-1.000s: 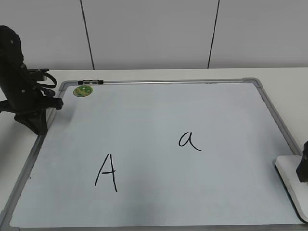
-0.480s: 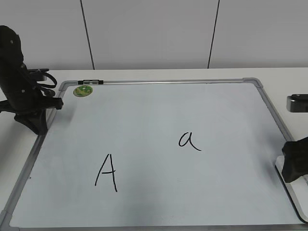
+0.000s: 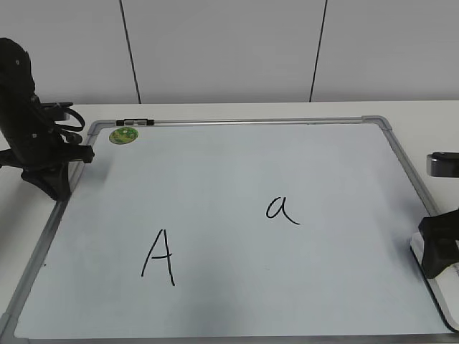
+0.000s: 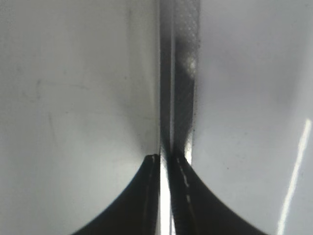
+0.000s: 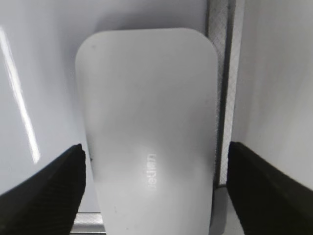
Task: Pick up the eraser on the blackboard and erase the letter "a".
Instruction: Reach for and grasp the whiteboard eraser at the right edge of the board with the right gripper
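Right gripper (image 5: 155,166) is down over the eraser (image 5: 149,132), jaws spread wide, one finger on each long side of it. Gaps are visible on both sides, so not pinching. In the exterior view that gripper (image 3: 439,247) sits at about 4 o'clock of the blackboard (image 3: 237,165), at the right frame edge, and only a sliver of the eraser (image 3: 436,281) shows beneath it.

The eraser lies flat with faint grey print on its top face. In the right wrist view the frame rail (image 5: 224,73) runs along its right long side, just beside it or slightly under it; cannot tell which.

The letter "a" (image 3: 282,209) is intact, right of board centre, well apart from the eraser. Capital "A" (image 3: 158,256) sits at about 7 o'clock of the board. Green sticker (image 3: 123,134) is at the 11 o'clock corner, with a small black clip (image 3: 135,122) on the top rail just beside it.

Left gripper (image 4: 165,196) has jaws pressed together with nothing between them, tips right over the left frame rail (image 4: 181,73). In the exterior view the left arm (image 3: 32,136) stands at about 10 o'clock of the board, over the left frame rail.
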You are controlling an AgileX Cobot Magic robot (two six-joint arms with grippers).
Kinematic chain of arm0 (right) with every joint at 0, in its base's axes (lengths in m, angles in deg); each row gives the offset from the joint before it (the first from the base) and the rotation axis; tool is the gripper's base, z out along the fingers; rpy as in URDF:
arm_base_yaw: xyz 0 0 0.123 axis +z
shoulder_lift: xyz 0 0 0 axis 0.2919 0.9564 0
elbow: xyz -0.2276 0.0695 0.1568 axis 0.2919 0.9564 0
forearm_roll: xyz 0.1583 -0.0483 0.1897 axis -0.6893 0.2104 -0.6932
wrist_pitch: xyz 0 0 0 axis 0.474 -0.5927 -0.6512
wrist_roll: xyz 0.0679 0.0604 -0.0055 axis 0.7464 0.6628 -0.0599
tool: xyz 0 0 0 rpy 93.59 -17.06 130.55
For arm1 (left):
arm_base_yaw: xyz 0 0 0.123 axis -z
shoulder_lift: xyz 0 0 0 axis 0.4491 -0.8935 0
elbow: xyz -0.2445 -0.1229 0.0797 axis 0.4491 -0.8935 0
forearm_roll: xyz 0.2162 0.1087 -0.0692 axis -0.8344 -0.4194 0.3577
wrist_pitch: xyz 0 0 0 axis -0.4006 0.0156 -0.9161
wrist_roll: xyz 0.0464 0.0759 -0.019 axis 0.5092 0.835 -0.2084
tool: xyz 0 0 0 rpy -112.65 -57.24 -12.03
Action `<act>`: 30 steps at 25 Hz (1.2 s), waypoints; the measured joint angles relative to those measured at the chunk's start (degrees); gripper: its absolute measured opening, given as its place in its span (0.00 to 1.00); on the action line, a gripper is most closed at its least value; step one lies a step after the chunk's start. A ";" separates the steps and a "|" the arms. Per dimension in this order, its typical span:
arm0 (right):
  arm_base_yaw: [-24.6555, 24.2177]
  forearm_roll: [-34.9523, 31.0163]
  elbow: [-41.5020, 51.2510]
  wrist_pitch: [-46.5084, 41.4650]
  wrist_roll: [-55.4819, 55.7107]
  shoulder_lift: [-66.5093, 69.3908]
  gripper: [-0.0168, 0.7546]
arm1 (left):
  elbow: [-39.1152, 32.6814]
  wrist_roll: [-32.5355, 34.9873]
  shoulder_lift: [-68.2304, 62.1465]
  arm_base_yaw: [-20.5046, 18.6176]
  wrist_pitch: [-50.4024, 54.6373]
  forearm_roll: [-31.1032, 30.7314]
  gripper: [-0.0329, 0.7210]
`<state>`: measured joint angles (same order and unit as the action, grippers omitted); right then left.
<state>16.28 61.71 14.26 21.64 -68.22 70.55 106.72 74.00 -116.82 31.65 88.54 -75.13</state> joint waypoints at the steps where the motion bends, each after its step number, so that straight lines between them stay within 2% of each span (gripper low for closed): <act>1: 0.00 0.00 0.00 0.00 0.00 0.00 0.89 | 0.00 0.00 0.00 0.00 0.00 0.00 0.10; 15: 0.00 -0.11 -0.09 0.46 0.00 2.14 0.87 | 0.00 0.00 0.00 0.00 0.00 0.00 0.10; 22: 0.00 -1.86 -0.09 0.60 -2.13 2.14 0.77 | 0.00 0.00 0.00 0.00 0.00 0.00 0.11; 23: 0.00 -1.86 -0.09 0.60 -2.28 2.14 0.74 | 0.00 0.00 0.00 0.00 0.00 0.00 0.11; 30: 0.00 -1.86 -0.09 0.60 -2.62 2.14 0.71 | 0.00 0.00 0.00 0.00 0.00 0.20 0.11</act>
<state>16.28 59.85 14.18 22.24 -70.84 72.69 106.72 74.00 -116.82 31.65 88.54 -74.93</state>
